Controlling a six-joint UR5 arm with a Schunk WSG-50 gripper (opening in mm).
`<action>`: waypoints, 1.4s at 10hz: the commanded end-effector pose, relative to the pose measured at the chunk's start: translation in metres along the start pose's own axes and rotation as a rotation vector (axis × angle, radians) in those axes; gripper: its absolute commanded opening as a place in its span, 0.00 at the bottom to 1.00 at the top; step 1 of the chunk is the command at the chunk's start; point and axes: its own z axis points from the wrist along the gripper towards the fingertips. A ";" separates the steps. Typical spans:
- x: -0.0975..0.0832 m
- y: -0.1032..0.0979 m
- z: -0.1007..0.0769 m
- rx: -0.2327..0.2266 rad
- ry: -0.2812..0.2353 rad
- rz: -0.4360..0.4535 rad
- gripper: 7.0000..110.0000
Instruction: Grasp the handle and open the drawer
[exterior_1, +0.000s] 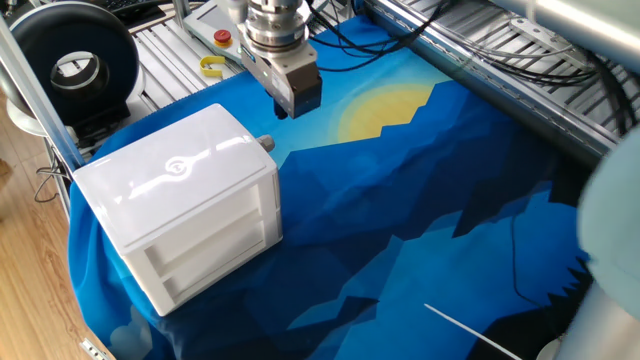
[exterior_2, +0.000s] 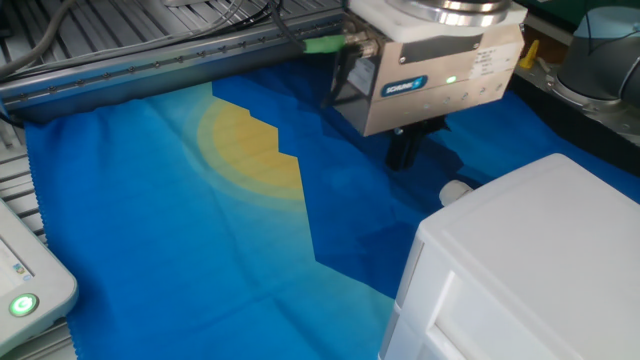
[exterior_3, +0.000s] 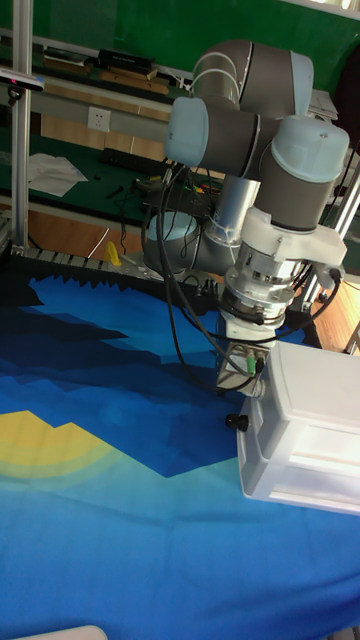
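Pincer (exterior_2: 403, 152) above blue cloth (exterior_2: 150, 220), apart from grey handle (exterior_1: 266, 143), fingers look close together, blue "SCHUNK" label (exterior_2: 401, 86), white cabinet (exterior_1: 180, 200) with swirl logo (exterior_1: 176, 166)

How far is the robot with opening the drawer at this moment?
Nothing is done yet: the drawer sits closed in the white cabinet. In hand: the gripper hangs above the blue cloth, apart from the handle. Left: descend to the handle, grasp it, pull the drawer out.
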 end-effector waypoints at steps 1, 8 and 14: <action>-0.008 -0.023 0.003 -0.020 -0.024 -0.013 0.00; -0.021 0.002 0.003 -0.021 0.000 -0.026 0.00; -0.034 -0.003 0.004 0.006 -0.035 -0.061 0.00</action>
